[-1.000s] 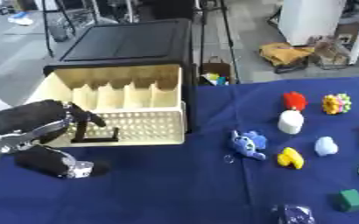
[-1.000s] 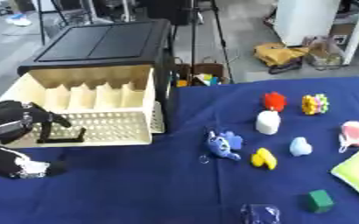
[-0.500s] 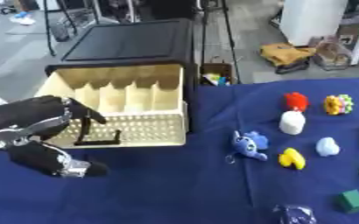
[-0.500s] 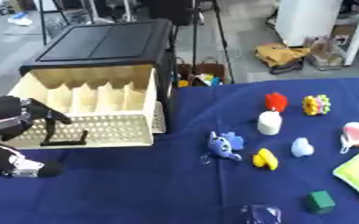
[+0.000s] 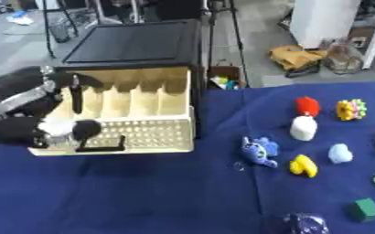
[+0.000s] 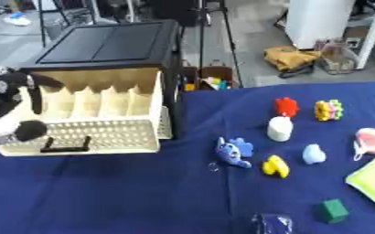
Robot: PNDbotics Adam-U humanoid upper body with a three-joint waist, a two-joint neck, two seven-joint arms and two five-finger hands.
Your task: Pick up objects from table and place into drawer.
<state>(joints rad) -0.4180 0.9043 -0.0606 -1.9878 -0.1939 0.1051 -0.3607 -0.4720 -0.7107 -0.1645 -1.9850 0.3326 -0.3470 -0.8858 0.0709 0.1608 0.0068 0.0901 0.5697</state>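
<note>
Drawer (image 5: pixel 135 123): cream plastic, pulled out of a black cabinet (image 5: pixel 135 43) at the table's left; dividers inside, perforated front with a dark handle (image 5: pixel 101 147). No toy visible in it.
Table (image 5: pixel 142 196): blue cloth; the toys lie on its right half, well apart from the drawer.
Left hand (image 5: pixel 39 132): black, blurred, at the drawer's left front corner, against or just over the front wall. Whether the fingers are curled or straight — cannot tell. Nothing seen in it.
Right hand: not in either view.
Pale green flat thing (image 6: pixel 373 176): at the right edge, partly cut off.
Blue plush (image 5: pixel 259 151): nearest toy to the drawer, lying on the cloth.
White cylinder toy (image 5: pixel 303 127): upright, just below a red toy (image 5: pixel 307 105).
Yellow-and-pink bobbled toy (image 5: pixel 350 109): right of the red one.
Pink-rimmed thing (image 6: pixel 372 139): near the right edge.
Yellow toy (image 5: pixel 304 165) and light blue toy (image 5: pixel 340 153): side by side, right of the plush.
Green block (image 5: pixel 366 209): near the front right corner; a dark bluish lump (image 5: pixel 305 224) beside it at the lower edge.
Stage, judged: drawer open, picking not yet begun.
Risks: arm is raised by the drawer front — a sweep toward the toys could nudge the drawer back in or knock the upright cylinder over. Small rounded toys may slip from the fingers.
</note>
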